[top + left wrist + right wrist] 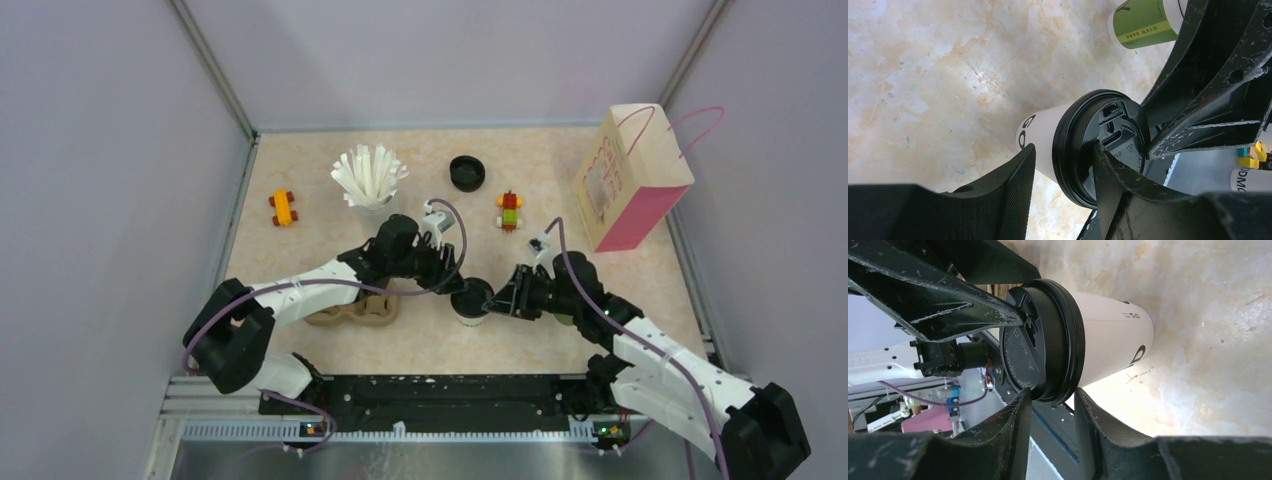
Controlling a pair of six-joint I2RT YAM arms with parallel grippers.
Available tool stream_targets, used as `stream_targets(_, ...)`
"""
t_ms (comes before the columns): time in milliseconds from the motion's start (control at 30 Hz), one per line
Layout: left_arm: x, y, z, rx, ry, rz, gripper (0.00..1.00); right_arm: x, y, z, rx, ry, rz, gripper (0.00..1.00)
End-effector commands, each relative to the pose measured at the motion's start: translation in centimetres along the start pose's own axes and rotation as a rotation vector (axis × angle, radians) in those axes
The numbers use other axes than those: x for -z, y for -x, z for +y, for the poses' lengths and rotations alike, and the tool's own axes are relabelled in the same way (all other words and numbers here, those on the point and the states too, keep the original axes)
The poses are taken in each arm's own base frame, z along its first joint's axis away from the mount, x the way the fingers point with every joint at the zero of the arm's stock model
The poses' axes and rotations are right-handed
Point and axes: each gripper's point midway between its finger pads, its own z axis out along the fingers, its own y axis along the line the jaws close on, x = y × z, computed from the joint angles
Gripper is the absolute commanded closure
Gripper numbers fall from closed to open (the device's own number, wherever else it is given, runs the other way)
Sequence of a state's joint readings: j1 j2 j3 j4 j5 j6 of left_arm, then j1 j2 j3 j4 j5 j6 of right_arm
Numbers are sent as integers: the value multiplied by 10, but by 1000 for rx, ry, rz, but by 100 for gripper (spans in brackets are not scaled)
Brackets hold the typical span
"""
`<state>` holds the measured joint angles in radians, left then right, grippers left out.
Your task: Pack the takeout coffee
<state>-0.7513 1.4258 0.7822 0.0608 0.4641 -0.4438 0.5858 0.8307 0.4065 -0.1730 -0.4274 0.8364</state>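
Takeout coffee (472, 300) upright, mid tabletop (300, 260) toward near edge, lid on. Top view: left gripper (452, 285) & right gripper (497, 298) meet at it, jaw gap unreadable. L wrist view: jaws straddle lid rim, green cup (1140, 25) beyond. R wrist view: same, set closer. Left not pinching, just part open. Right pinching or just spread, can't tell.

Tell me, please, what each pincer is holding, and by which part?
The left pincer isn't holding anything; it is part open at the takeout coffee's lid. The right pincer is at the lid too, but whether it is pinching or just spread, I can't tell.
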Motion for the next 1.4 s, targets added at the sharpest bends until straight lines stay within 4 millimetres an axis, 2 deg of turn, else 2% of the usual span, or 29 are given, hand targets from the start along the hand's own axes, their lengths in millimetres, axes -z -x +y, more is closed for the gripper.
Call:
stream_targets(0, -7, -20, 14, 5, 51, 72, 49, -6, -18, -48, -42, -128, -7, 68)
stream_targets(267, -6, -30, 25, 19, 103, 107, 49, -3, -45, -99, -121, -270, -17, 69)
stream_targets(467, -7, -40, 37, 32, 146, 126, 51, -4, -61, -122, -151, -317, -4, 71)
stream_targets(567, -9, -43, 37, 39, 139, 129, 51, -6, -64, -123, -154, -309, 8, 71)
stream_targets(633, -10, -42, 34, 40, 123, 127, 51, -6, -58, -111, -141, -276, 8, 71)
stream_targets(700, -11, -40, 29, 37, 94, 128, 52, -3, -43, -86, -100, -218, 0, 71)
stream_targets(767, -10, -38, 25, 29, 80, 123, 52, 6, -17, -53, -54, -164, -52, 68)
stream_targets(800, -9, -37, 24, 22, 78, 119, 52, 15, 3, -30, -20, -135, -104, 66)
stream_targets(833, -8, -35, 23, 14, 75, 113, 52, 24, 17, -15, 11, -122, -141, 63)
stream_targets(933, -4, -32, 19, -20, 62, 100, 52, 40, 43, 16, 102, -101, -189, 58)
stream_targets(1000, -4, -31, 17, -36, 50, 102, 52, 43, 52, 22, 160, -120, -189, 58)
stream_targets(1167, -6, -34, 14, -56, 13, 105, 51, 30, 59, 25, 212, -128, -134, 61)
stream_targets(1267, -6, -35, 11, -59, -6, 103, 51, 18, 55, 26, 224, -96, -90, 63)
stream_targets(1367, -6, -35, 10, -62, -11, 102, 51, 8, 51, 18, 225, -106, -54, 64)
